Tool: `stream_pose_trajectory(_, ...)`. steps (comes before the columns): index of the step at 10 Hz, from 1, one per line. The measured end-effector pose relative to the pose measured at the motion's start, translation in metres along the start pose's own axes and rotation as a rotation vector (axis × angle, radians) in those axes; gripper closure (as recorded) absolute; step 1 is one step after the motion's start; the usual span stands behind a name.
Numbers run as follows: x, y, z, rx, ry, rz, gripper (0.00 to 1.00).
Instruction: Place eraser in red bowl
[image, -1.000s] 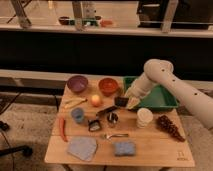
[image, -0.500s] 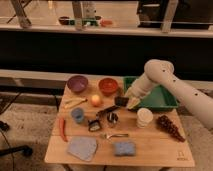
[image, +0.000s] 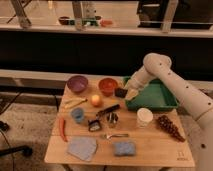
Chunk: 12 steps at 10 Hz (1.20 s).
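My gripper (image: 125, 93) is at the end of the white arm that reaches in from the right. It is shut on the eraser (image: 120, 92), a small flat black block held well above the table. The eraser hangs between the red bowl (image: 107, 85) and the left wall of the green tray (image: 160, 104). It is just right of the bowl's rim, not over the bowl. The orange-red bowl stands at the back middle of the wooden table, and I cannot make out anything inside it.
A purple bowl (image: 77, 83) stands left of the red one. An orange fruit (image: 96, 100), a black-handled tool (image: 107, 110), a blue cup (image: 77, 115), a red chili (image: 62, 129), a white cup (image: 145, 117), grapes (image: 170, 127), a grey cloth (image: 82, 148) and a blue sponge (image: 124, 148) lie around the table.
The gripper has moved the eraser slightly and stays beside the red bowl. Nothing else has moved.
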<state>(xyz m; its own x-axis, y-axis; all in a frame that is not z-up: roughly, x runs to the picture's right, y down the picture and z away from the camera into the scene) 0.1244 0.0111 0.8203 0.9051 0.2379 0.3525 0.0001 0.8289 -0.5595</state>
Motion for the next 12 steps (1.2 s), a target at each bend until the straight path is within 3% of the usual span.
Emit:
stream_pose_trajectory(5,-0.039,-0.031,0.042,0.015,-0.049,-0.067,0.86)
stream_pose_trajectory(12,-0.059,-0.085,0.056,0.086,-0.057,-0.179,0.86)
